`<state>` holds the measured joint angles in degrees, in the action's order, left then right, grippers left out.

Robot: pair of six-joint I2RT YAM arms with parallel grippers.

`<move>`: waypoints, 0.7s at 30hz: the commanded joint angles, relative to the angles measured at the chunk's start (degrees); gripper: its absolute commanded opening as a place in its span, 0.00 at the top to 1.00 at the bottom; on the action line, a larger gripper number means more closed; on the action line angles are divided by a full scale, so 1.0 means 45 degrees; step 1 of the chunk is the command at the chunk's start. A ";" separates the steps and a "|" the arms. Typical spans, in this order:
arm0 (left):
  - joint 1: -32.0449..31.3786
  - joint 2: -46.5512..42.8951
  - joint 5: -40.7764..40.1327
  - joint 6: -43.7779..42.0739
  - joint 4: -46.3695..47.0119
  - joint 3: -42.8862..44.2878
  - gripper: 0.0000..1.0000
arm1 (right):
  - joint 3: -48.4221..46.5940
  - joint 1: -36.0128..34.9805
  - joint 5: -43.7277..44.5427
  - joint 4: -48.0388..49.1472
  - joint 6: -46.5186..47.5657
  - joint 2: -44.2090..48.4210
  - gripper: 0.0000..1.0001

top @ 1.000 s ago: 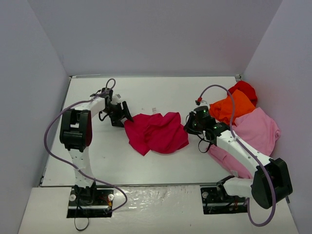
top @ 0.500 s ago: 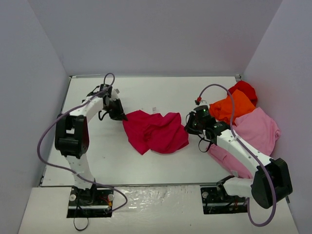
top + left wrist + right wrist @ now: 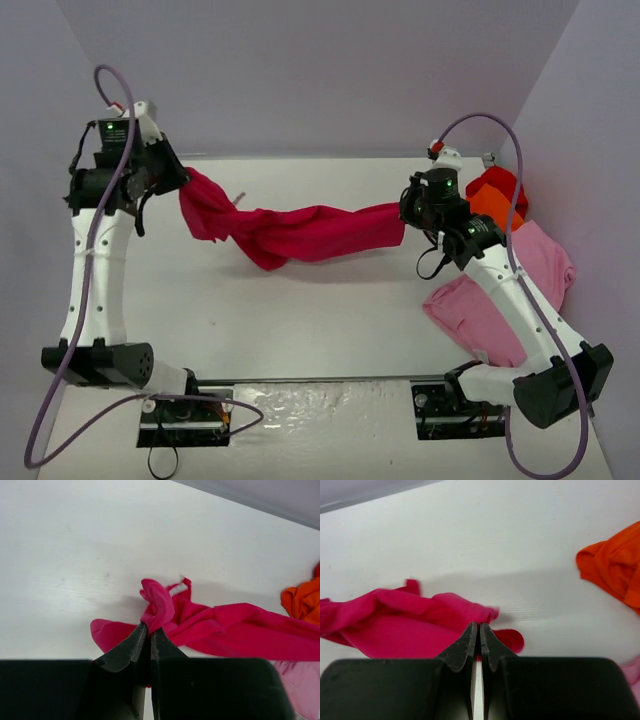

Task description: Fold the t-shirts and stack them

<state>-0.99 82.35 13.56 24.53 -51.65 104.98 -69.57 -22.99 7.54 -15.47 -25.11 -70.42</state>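
A crimson-magenta t-shirt (image 3: 300,232) hangs stretched in the air between my two grippers, sagging in the middle above the white table (image 3: 300,310). My left gripper (image 3: 178,178) is raised at the far left and shut on the shirt's left end (image 3: 157,610). My right gripper (image 3: 402,212) is raised at the right and shut on the shirt's right end (image 3: 465,617). An orange t-shirt (image 3: 492,205), a bright red one (image 3: 503,180) and a light pink one (image 3: 520,280) lie heaped at the right side of the table.
Grey-violet walls (image 3: 320,80) close in the table at the back and on both sides. The arms' bases (image 3: 185,410) sit at the near edge. Cables loop from both arms.
My left gripper closed on the crimson shirt's left edge, then both arms rose and drew apart, lifting the crumpled shirt off the table and stretching it out.
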 commanded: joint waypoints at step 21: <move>0.1352 -0.2429 -0.3934 -0.0411 -0.4622 0.8260 1.00 | -0.5398 0.2315 0.2958 -0.1772 0.0117 0.2779 1.00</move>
<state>4.84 76.19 -4.09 21.73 -76.02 141.68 -91.14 -13.04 20.12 -24.43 -24.18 -60.94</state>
